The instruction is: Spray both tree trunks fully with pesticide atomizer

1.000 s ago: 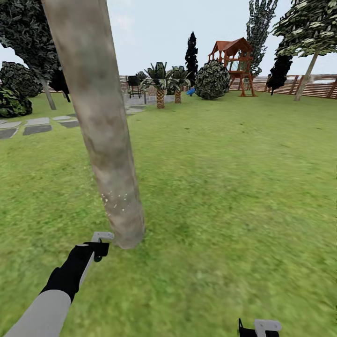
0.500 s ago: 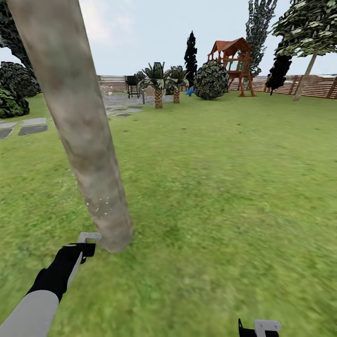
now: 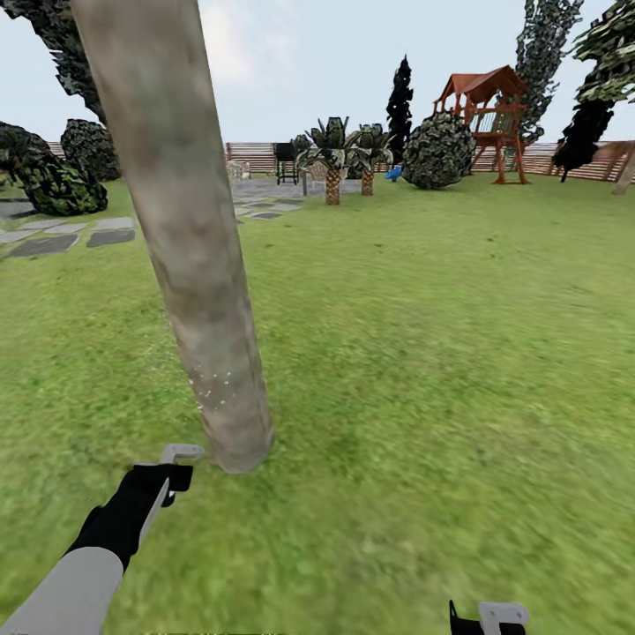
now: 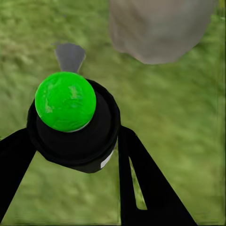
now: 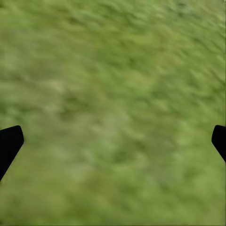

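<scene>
A thick mottled grey-tan tree trunk (image 3: 190, 238) rises close in front of me at the left of the head view, and its base (image 4: 157, 28) also shows in the left wrist view. Fine white specks of pesticide (image 3: 212, 388) dot its lowest part. My left gripper (image 3: 166, 478) is shut on the pesticide atomizer (image 4: 70, 120), a black body with a green ball top. Its grey nozzle (image 3: 181, 452) points at the trunk's foot, a short gap away. Low at the right, my right gripper (image 3: 489, 616) hangs open over bare grass (image 5: 113, 94). A second pale-trunked tree (image 3: 628, 172) stands at the far right edge.
Green lawn (image 3: 423, 335) stretches ahead and to the right. Stepping stones (image 3: 62, 240) lie at the left by dark bushes (image 3: 53, 181). Far back stand small palms (image 3: 333, 163), a round bush (image 3: 438, 152), a red wooden playset (image 3: 489, 115) and the slat fence (image 3: 256, 157).
The whole picture swung left and then right, so the camera moved. The left gripper keeps the atomizer near the trunk's foot. The specks stay on the low trunk.
</scene>
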Controlling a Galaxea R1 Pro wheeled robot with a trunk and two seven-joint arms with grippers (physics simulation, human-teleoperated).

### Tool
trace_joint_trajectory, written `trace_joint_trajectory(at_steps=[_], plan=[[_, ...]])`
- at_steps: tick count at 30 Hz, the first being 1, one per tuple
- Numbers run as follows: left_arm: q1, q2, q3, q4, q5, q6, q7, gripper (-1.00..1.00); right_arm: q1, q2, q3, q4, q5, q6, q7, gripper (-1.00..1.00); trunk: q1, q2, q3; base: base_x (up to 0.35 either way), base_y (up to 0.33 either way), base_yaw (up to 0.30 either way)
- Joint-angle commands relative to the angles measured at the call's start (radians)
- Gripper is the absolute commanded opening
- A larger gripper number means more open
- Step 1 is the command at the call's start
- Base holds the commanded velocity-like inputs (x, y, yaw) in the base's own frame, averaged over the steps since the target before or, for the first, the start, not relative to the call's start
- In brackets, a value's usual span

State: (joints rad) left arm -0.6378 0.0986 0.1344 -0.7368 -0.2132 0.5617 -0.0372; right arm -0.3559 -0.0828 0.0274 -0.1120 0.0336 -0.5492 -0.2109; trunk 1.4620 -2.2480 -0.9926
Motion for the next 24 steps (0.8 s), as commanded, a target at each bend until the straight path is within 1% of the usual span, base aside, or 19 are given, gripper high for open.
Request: trace_joint_trajectory(at_steps=[1, 2, 7, 13, 24], plan=[[0.0, -0.011, -0.019, 0.002, -0.009, 0.005, 0.0, -1.0, 0.0, 0.0, 0.0, 0.0, 0.0, 0.0, 0.0, 1.0, 0.0, 0.0, 0.0, 0.0, 0.0, 0.274], [0.0, -0.019, -0.043, 0.003, -0.008, 0.014, 0.0, -1.0, 0.0, 0.0, 0.0, 0.0, 0.0, 0.0, 0.0, 1.0, 0.0, 0.0, 0.0, 0.0, 0.0, 0.274], [0.0, -0.017, -0.044, -0.003, -0.006, 0.016, 0.002, -1.0, 0.0, 0.0, 0.0, 0.0, 0.0, 0.0, 0.001, 1.0, 0.0, 0.0, 0.0, 0.0, -0.192, 0.248], [0.0, -0.023, -0.047, -0.005, -0.003, 0.01, 0.006, -1.0, 0.0, -0.001, 0.0, 0.0, 0.0, 0.0, -0.001, 1.0, 0.0, 0.0, 0.0, 0.0, -0.267, 0.024], [0.0, -0.022, -0.043, -0.007, -0.003, 0.009, 0.007, -1.0, 0.0, -0.002, 0.0, 0.0, 0.0, 0.0, -0.001, 1.0, 0.0, 0.0, 0.0, 0.0, -0.269, 0.0]])
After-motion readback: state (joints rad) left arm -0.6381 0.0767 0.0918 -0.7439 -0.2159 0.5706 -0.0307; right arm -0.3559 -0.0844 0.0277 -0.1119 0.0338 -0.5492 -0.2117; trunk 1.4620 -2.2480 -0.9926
